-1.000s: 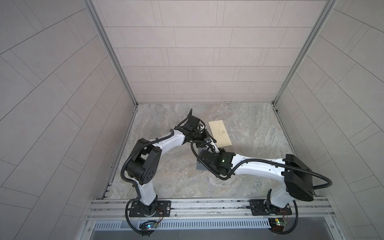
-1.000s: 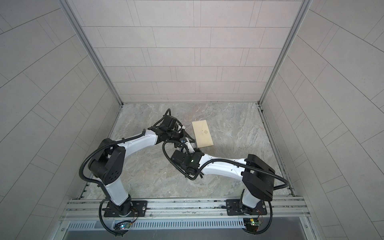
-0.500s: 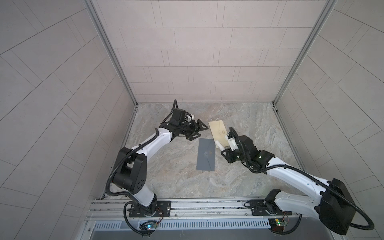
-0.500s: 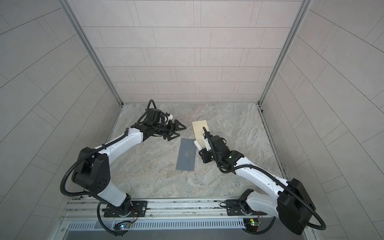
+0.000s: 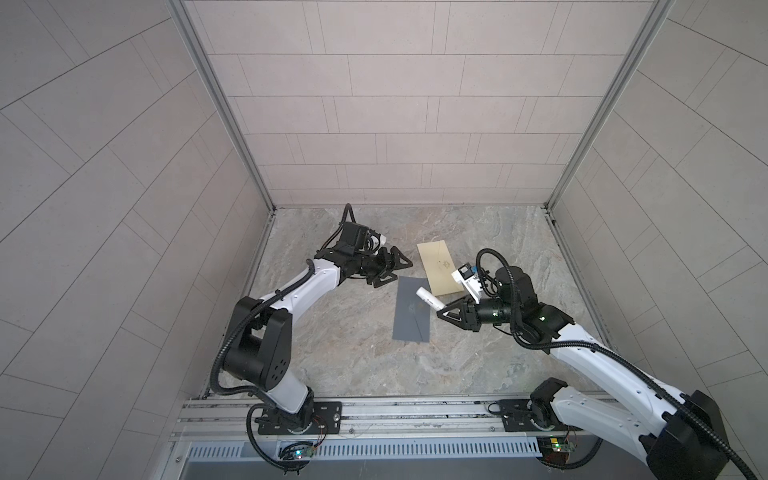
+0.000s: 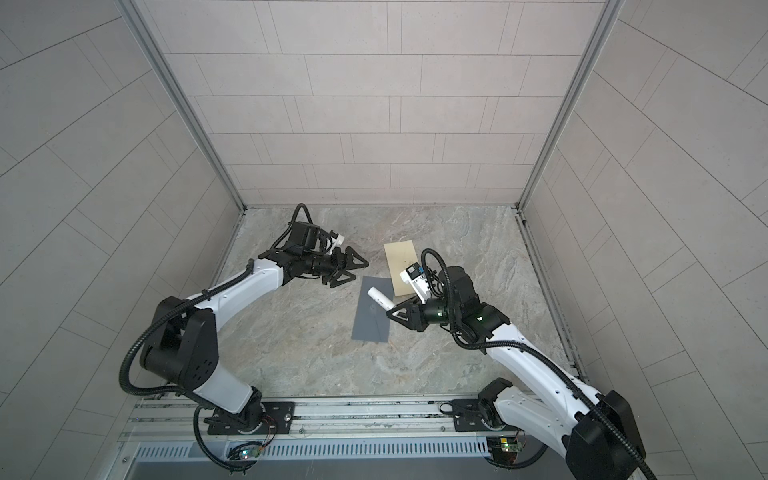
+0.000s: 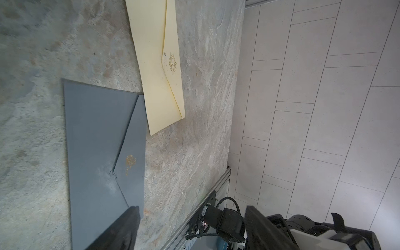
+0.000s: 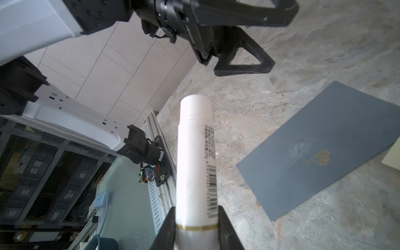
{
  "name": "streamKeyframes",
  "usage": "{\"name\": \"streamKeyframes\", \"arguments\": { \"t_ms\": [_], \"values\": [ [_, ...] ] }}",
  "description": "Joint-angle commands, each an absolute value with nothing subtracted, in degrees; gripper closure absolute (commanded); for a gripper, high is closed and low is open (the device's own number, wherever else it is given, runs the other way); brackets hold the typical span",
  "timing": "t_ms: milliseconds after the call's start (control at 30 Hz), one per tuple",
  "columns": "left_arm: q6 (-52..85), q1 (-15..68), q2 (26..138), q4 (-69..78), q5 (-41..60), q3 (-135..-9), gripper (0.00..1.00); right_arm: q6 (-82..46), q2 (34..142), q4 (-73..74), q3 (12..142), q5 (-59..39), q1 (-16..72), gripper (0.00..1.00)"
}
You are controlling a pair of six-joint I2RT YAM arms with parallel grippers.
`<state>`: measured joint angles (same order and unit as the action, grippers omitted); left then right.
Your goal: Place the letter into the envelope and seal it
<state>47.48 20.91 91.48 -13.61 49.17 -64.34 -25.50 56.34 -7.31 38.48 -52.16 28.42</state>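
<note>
Envelopes: two, both flat on the tabletop (image 5: 490, 349), both with flaps folded down.
Gray envelope (image 5: 411, 309) (image 6: 372, 311) (image 7: 97, 151) (image 8: 313, 151): lay near the middle of the tabletop. It bore a gold mark on the flap and a pale smear beside the flap's tip.
Cream envelope (image 5: 436, 266) (image 6: 401, 266) (image 7: 158, 65): lay farther back and to the right, printed emblem on its flap. One corner met a far corner of the gray one.
Glue sticks: one white glue stick (image 5: 430, 300) (image 6: 380, 298) (image 8: 195, 162), barcode on its side.
Arms: two, one claw each.
Left arm: reached forward from its base on the left, forearm sloping toward the far middle. The wrist was rolled so the fingers stood one above the other in both top views.
Left claw (image 5: 395, 274) (image 6: 351, 274) (image 7: 191, 207): spread wide, gripping nothing.
Left claw to gray envelope: sat just off its far left corner, raised, and apart from the paper.
Right arm: stretched from its base on the right, low and long, with the wrist aimed left.
Right claw (image 5: 444, 314) (image 6: 392, 314) (image 8: 195, 214): narrow, clamped on the base end of the white glue stick.
Right claw to gray envelope: sat at its right edge. The stick jutted out over the far half of the envelope, near the flap tip.
Contact of stick end and paper: could not tell.
</note>
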Motion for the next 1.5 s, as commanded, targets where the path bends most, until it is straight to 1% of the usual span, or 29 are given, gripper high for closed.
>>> {"name": "streamKeyframes", "arguments": {
  "t_ms": [0, 67, 133, 233, 333, 467, 500, 533, 567, 767, 1000, 1100, 1333, 1467],
  "values": [
    [45.94, 20.85, 89.38, -12.6, 50.28, -63.79, 0.16, -23.11, 55.5, -9.71, 41.51, -56.33, 28.06, 1.0],
    [44.33, 20.29, 89.71, -15.94, 48.1, -64.4, 0.16, -21.15, 56.19, -13.89, 43.36, -52.47, 28.07, 1.0],
    [41.9, 19.58, 90.34, -21.58, 43.95, -65.95, 0.16, -19.82, 57.59, -17.88, 45.16, -45.38, 28.21, 1.0],
    [33.25, 19.36, 92.43, -34.63, 31.84, -71.4, 0.16, -20.05, 60.04, -19.5, 46.16, -37.91, 28.19, 1.0],
    [28.99, 19.25, 95.6, -42.42, 19.47, -75.97, 0.16, -21.5, 62.13, -17.83, 45.75, -35.6, 28.25, 1.0],
    [26.86, 19.25, 100.32, -45.4, 11.02, -79.26, 0.16, -22.73, 64.6, -16.97, 45.77, -33.77, 28.48, 1.0],
    [26.37, 19.25, 101.55, -45.88, 10.06, -79.91, 0.18, -22.95, 65.05, -16.88, 45.7, -33.42, 28.52, 1.0],
    [25.87, 19.32, 103.66, -46.85, 8.85, -81.18, 0.25, -23.03, 65.5, -17.05, 45.75, -33.07, 28.67, 1.0],
    [25.48, 19.32, 105.64, -48.0, 8.02, -82.59, 0.27, -23.13, 65.86, -16.89, 45.72, -33.11, 28.79, 1.0],
    [25.58, 19.33, 111.66, -48.44, 4.0, -85.7, 0.29, -23.2, 65.75, -16.7, 44.57, -32.17, 29.4, 1.0],
    [25.75, 19.77, 115.54, -48.56, 4.57, -86.86, 0.46, -23.47, 64.34, -16.52, 43.07, -31.03, 29.38, 1.0],
    [25.75, 20.04, 116.16, -48.95, 4.05, -87.1, 0.51, -23.62, 64.34, -16.43, 42.79, -30.72, 29.37, 1.0],
    [25.66, 20.47, 117.49, -49.23, 3.82, -87.28, 0.54, -23.72, 64.42, -16.35, 42.54, -30.35, 29.42, 1.0],
    [25.41, 20.93, 118.2, -49.48, 3.95, -87.62, 0.59, -23.94, 64.34, -16.44, 42.52, -30.11, 29.4, 1.0]
  ]
}}
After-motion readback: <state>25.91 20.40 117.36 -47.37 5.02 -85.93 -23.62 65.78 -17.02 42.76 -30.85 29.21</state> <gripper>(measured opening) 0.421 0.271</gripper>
